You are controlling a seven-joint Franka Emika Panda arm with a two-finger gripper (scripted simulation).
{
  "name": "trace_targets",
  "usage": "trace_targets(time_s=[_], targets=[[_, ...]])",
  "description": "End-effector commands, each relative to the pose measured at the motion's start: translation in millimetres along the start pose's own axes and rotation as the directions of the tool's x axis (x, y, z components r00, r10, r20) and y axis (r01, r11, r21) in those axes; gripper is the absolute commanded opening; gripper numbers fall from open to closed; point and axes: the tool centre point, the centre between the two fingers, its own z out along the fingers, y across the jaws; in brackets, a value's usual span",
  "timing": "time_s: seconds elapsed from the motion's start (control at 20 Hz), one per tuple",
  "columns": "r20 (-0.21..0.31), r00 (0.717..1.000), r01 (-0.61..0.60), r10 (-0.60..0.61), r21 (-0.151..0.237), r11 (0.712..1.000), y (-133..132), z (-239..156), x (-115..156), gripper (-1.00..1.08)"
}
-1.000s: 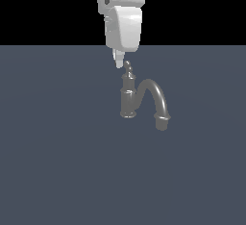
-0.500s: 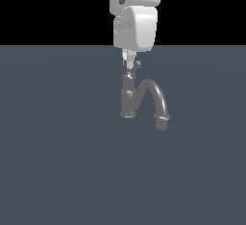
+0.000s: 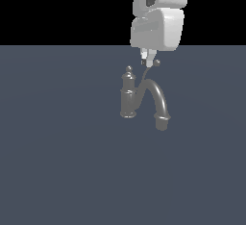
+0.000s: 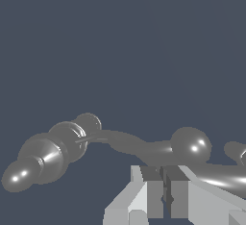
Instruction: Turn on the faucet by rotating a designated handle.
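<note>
The grey faucet (image 3: 129,98) stands upright on the floor, with a round finial on top and a thick arched spout (image 3: 159,101) reaching to the exterior view's right. The thin curved handle (image 3: 142,81) rises from the body and ends in a small ball tip (image 3: 156,63). My gripper (image 3: 148,60) hangs from above with its fingers shut together, right beside the ball tip and holding nothing. In the wrist view the fingers (image 4: 153,190) sit just short of the handle (image 4: 129,143) and its ball (image 4: 192,144), with the faucet body (image 4: 48,153) further off.
The faucet stands on a flat dark grey floor (image 3: 62,171). The white wrist and arm (image 3: 157,24) stand directly above the handle. Nothing else shows.
My gripper has moved toward the exterior view's right. The handle's ball tip has swung the same way, from above the faucet body to above the spout.
</note>
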Motion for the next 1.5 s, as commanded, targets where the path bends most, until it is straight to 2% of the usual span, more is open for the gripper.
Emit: trace_targets(time_s=[0.0, 0.1, 0.15, 1.45], targets=[[-0.002, 1.0, -0.028, 0.028, -0.003, 1.0, 6.9, 1.7, 28.7, -1.0], [-0.002, 1.0, -0.029, 0.029, -0.003, 1.0, 7.2, 1.8, 34.3, -1.0], [0.0, 1.0, 0.002, -0.002, 0.001, 1.0, -1.0, -0.2, 13.1, -1.0], [-0.001, 1.0, -0.024, 0.024, -0.003, 1.0, -53.0, 1.6, 86.0, -1.0]])
